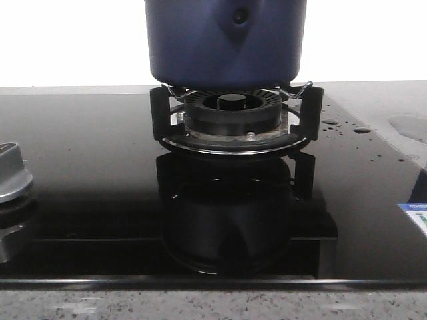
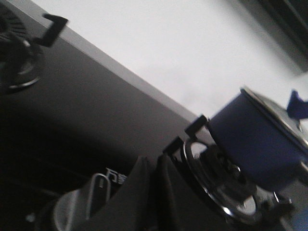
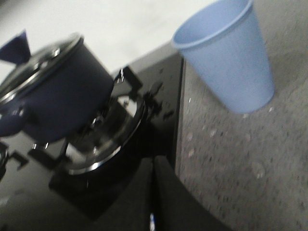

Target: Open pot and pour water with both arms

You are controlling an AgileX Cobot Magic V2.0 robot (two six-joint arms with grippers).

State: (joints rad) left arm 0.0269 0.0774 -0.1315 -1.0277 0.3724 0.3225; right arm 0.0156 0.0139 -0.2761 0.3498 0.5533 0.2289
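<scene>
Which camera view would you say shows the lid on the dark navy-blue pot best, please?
The right wrist view: the glass lid with a metal rim sits closed on the dark navy-blue glossy pot. The left wrist view shows only a blurred edge of the lid; the front view cuts off the pot's top.

Pot [image 1: 200, 40]: dark navy, glossy, cylindrical, rounded bottom edge, small rivet set in a dimple on its side. Upright on the burner's supports. Wrist views show its lid [image 3: 41, 65] on, metal-rimmed, with a blue knob; a side handle visible.
</scene>
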